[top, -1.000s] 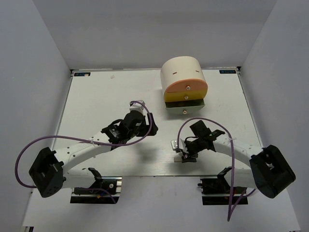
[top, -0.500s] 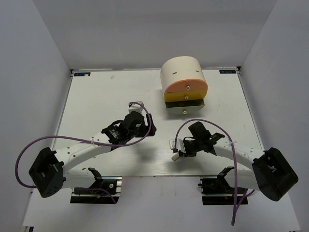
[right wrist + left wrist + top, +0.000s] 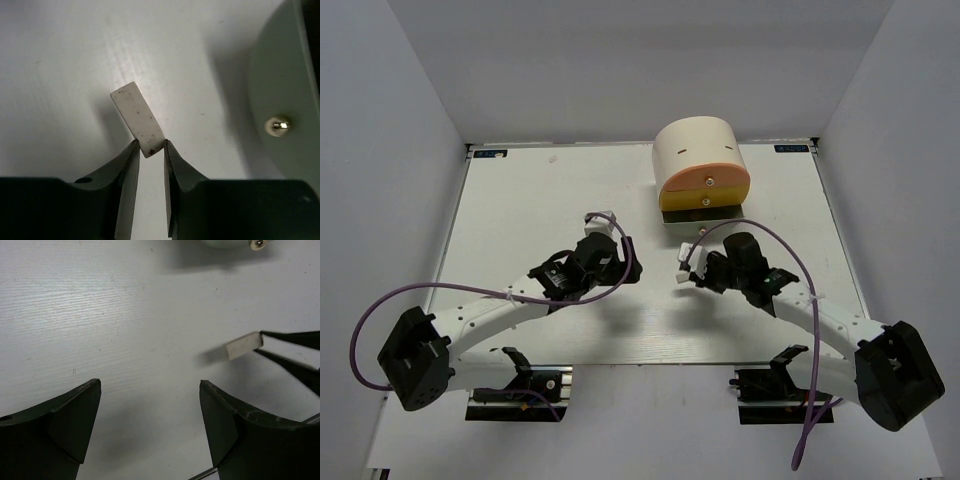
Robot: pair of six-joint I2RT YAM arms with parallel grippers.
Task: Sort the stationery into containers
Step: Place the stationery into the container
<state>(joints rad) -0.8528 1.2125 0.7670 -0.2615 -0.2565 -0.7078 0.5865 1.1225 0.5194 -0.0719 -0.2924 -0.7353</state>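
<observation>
- Right pincer (image 3: 150, 148): jaws drawn in to a narrow gap and clamped on one short end of the white eraser (image 3: 137, 118). Both inner faces of the fingertips press against it.
- White eraser: a flat slab speckled with dark dots. It juts forward past the right pincer's tips and leans to the left in the wrist view.
- It is held off the table (image 3: 540, 200). In the left wrist view its shadow lies apart from it on the surface.
- Grey-green drawer (image 3: 282, 85): ahead and to the right of the right pincer. Its front and round metal knob (image 3: 278, 125) face back toward the jaws. It is near the eraser but does not touch it.
- Cream organizer (image 3: 695, 147): beyond the right pincer, at the far side of the table.
- Its orange drawer (image 3: 706, 180) is on top, with the yellow drawer (image 3: 703, 201) just below. The grey-green drawer is lowest and closest to the pincer, and a cable of the right arm crosses in front of it.
- Left pincer (image 3: 149, 385): jaws spread wide with nothing held; only table surface shows between the fingers.
- Seen from the left pincer, the eraser is ahead and to the right, well apart from both fingers. The right pincer's thin tips come in from the right edge of that view.
- Overhead view: the two pincers sit side by side with a gap between them, the left one further from the organizer.
</observation>
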